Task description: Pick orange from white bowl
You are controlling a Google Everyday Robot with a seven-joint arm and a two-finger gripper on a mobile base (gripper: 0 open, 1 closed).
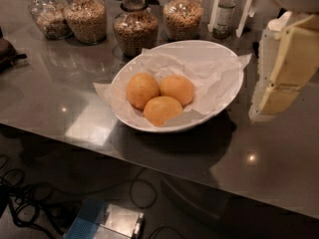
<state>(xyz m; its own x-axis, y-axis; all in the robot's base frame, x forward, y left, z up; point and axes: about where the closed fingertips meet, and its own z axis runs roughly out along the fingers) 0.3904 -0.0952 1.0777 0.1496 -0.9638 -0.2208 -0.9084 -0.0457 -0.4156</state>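
Note:
Three oranges [142, 89] [177, 88] [162, 110] lie together in the wide white bowl [230, 66], which is lined with crumpled white paper [209, 68] and stands at the middle of the grey counter. My gripper [269, 103], cream and white, hangs at the right of the view, just right of the bowl's rim and above the counter. It points down and to the left. It holds nothing that I can see and does not touch the bowl or the oranges.
Several glass jars of grains [85, 16] [134, 29] [183, 15] stand in a row behind the bowl, with a small bottle [224, 11] beside them. A dark object [7, 54] lies at the left edge. Cables and a metal box [107, 220] lie on the floor below the counter's front edge.

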